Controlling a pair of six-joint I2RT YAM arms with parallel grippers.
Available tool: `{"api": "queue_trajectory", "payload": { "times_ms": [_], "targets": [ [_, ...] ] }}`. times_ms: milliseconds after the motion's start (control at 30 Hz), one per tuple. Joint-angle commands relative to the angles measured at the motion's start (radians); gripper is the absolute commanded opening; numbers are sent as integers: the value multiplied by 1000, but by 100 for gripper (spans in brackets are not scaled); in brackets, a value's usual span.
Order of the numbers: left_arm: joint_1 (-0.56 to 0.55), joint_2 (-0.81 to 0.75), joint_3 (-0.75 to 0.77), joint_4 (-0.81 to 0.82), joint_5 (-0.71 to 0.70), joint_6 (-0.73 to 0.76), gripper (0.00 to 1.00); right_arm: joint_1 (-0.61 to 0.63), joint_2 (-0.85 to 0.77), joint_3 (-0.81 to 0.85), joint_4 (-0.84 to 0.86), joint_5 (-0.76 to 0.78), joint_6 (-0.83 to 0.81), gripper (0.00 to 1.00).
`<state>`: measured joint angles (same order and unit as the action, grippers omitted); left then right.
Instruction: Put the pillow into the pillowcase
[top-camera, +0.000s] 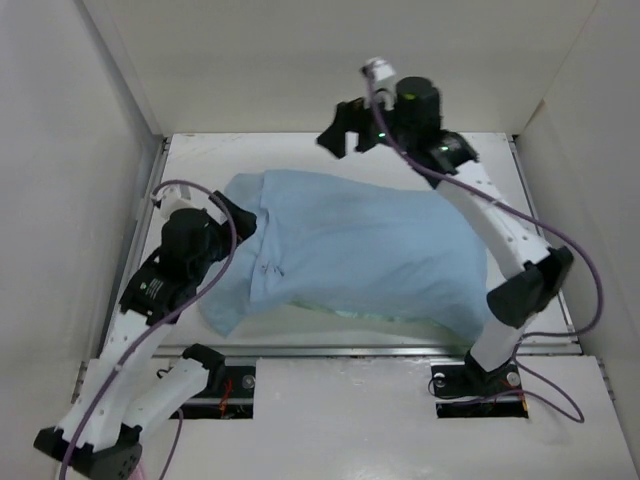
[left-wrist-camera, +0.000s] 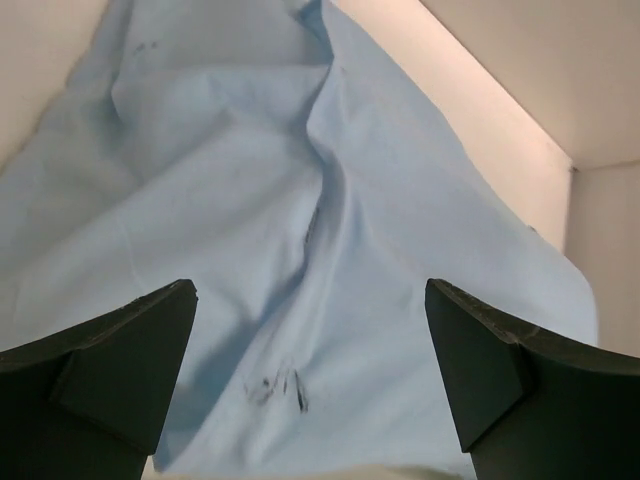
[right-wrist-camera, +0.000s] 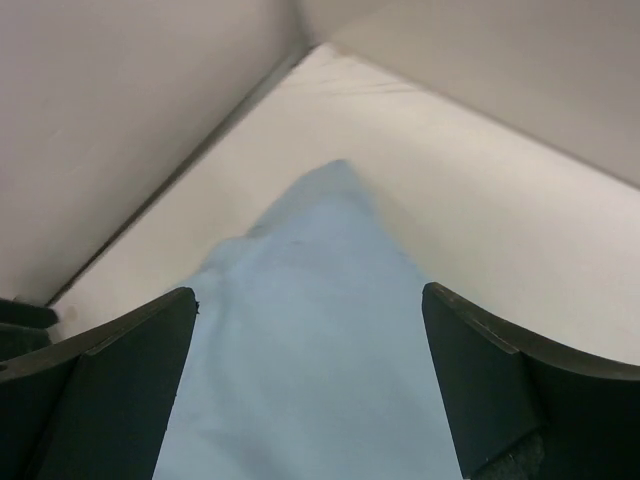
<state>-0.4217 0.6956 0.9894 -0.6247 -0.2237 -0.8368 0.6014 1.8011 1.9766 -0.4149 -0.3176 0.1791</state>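
Across tabletop (top-camera: 300, 150) centre, left edge toward near-right corner: pillowcase (top-camera: 350, 245), bulging; pillow unseen, probably inside. Risk: loose folds snagging on left gripper (left-wrist-camera: 310, 300), dragging case askew. Left gripper high over left-edge cloth, fingers spread, empty. Right gripper (top-camera: 345, 130) raised over far edge, spread, empty.

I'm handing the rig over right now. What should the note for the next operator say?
Left gripper: open, holding nothing, at the left end of the pillowcase.
Right gripper: open, holding nothing, raised above the pillowcase's far edge.
Pillowcase: lies bulging across the table.
Pillow: no bare part shows. It seems to be inside the pillowcase, so the insertion looks done.
Left: the opening is not clear in any view. Check it and tuck in anything sticking out.
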Motion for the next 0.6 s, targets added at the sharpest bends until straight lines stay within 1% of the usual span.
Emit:
{"api": "queue_trajectory", "payload": {
  "times_ms": [0,33,67,100,133,167,200,233,267,300,333,367,400,433,500,533,567],
  "targets": [
    [8,152,86,105,-133,125,99,-159,-117,-106,-27,64,11,100],
    [36,227,103,114,-152,142,99,-201,-138,-134,-36,77,11,100],
    [58,264,118,126,-152,165,99,-288,-157,-186,-45,90,25,100],
    [87,301,147,126,-149,179,99,-336,-184,-209,-56,91,25,100],
    [124,374,158,140,-119,217,99,-379,-195,-232,-70,91,25,100],
    [197,409,169,164,-91,231,99,-456,-195,-269,-70,118,25,100],
    [231,442,169,186,-60,245,99,-491,-207,-278,-82,144,37,100],
    [263,474,179,216,37,269,99,-518,-207,-289,-82,165,49,100],
    [332,540,180,250,99,310,99,-546,-207,-300,-82,179,60,100],
    [362,576,180,297,151,320,99,-593,-207,-321,-82,190,69,100],
    [389,611,193,312,221,320,99,-615,-186,-331,-82,190,69,100],
    [412,648,193,312,234,333,99,-632,-186,-331,-93,190,83,100],
    [457,727,209,294,244,334,99,-664,-171,-353,-93,199,83,100],
    [477,760,209,293,257,334,99,-679,-161,-367,-104,199,83,100],
    [523,842,195,322,326,334,99,-701,-140,-395,-104,238,83,100],
    [532,869,186,380,372,334,99,-715,-131,-416,-104,248,83,100],
    [532,895,186,414,470,334,99,-715,-106,-417,-104,249,83,100]
  ]
}}
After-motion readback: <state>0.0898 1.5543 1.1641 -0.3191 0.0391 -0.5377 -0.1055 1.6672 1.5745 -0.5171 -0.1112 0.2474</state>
